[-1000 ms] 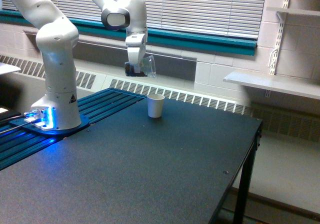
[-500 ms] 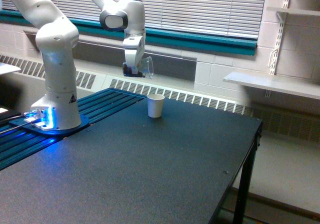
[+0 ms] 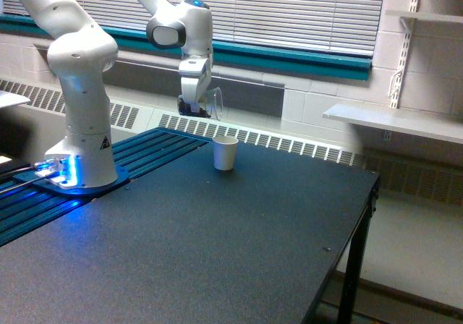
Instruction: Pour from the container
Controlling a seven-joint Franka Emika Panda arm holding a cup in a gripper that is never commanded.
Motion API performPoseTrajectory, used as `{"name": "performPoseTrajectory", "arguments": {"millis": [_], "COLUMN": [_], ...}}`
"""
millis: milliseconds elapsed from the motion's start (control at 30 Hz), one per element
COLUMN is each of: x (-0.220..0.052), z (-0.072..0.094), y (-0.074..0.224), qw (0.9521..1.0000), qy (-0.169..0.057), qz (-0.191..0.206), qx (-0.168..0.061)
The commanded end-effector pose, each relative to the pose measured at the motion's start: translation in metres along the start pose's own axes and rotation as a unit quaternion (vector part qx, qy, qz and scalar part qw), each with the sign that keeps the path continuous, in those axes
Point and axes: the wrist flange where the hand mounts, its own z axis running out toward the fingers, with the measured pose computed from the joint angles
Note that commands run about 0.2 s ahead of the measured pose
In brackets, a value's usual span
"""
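Container [image 3: 214, 103] clamped in gripper [image 3: 197, 108], above white cup [image 3: 225, 152]

A white paper cup [image 3: 225, 152] stands upright and alone on a dark tabletop [image 3: 239, 244] just above the centre of the frame. Closed window blinds [image 3: 289, 9] fill the upper frame above a teal sill [image 3: 304, 60], with a long radiator grille [image 3: 289, 145] running below. At right, a white shelf [image 3: 394, 120] juts from a block wall. Blue slats [image 3: 155, 147] edge the table's left side.
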Motion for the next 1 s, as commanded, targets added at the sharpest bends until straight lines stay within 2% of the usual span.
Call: {"name": "performPoseTrajectory", "arguments": {"millis": [33, 667, 1000], "x": [0.016, 0.036, 0.038], "z": [0.015, 0.029, 0.032], "y": [0.018, 0.03, 0.025], "qw": [0.9996, 0.9983, 0.9972], "qy": [-0.01, -0.027, -0.038], "qz": [-0.012, -0.015, -0.022], "qx": [-0.023, -0.049, -0.061]}}
